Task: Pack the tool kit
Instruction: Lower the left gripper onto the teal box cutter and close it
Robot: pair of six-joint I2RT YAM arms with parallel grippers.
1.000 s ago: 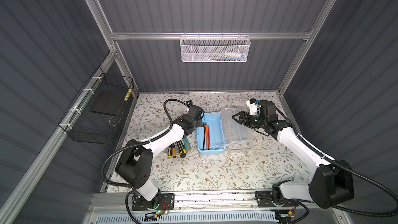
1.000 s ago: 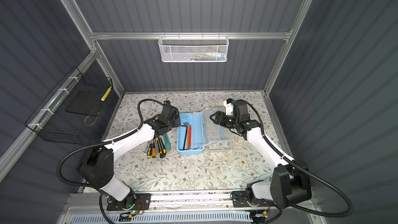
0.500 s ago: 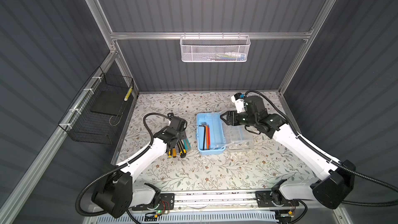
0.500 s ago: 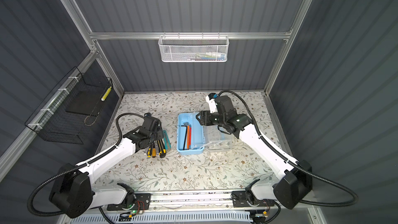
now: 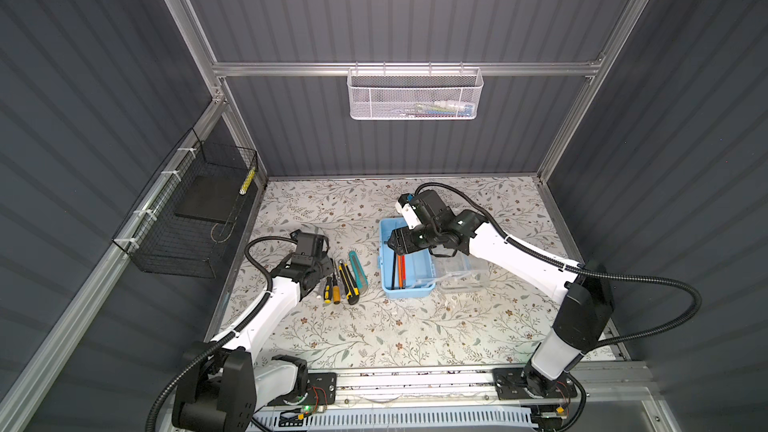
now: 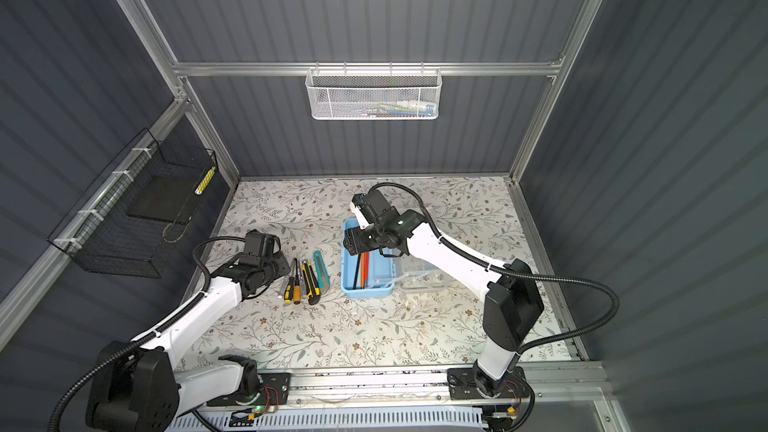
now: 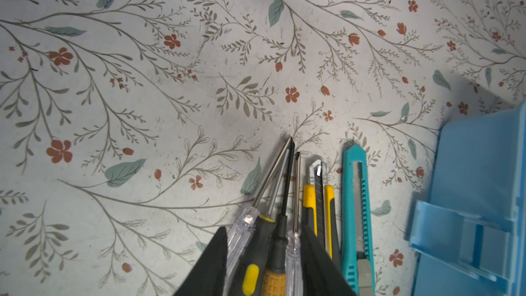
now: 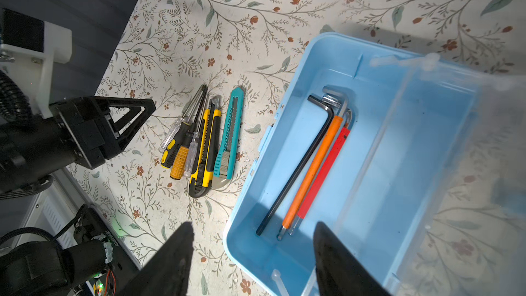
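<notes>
The open blue box (image 5: 409,292) sits mid-table (image 5: 374,338), its clear lid (image 5: 461,276) folded out on the side away from the loose tools. Three hex keys (image 8: 313,160) already lie inside, running along the box's length with their bent ends at its far end.

Just beside the box's other long side, the screwdrivers (image 5: 331,286), a yellow-black knife (image 5: 348,284) and a teal knife (image 5: 358,270) lie in a tight row parallel to the box. Their tips point at the back wall and their handles at the robot.

The left hand (image 7: 264,240) hovers over the screwdriver handles, fingers moderately apart and gripping nothing. The right hand (image 8: 253,240) hangs wide and empty above the box.

These tools are probably light and stiff. The round, smooth handles may roll or slip, so a pinch across a ribbed grip suits best. With neighbours touching, lifting one alone looks tricky.
</notes>
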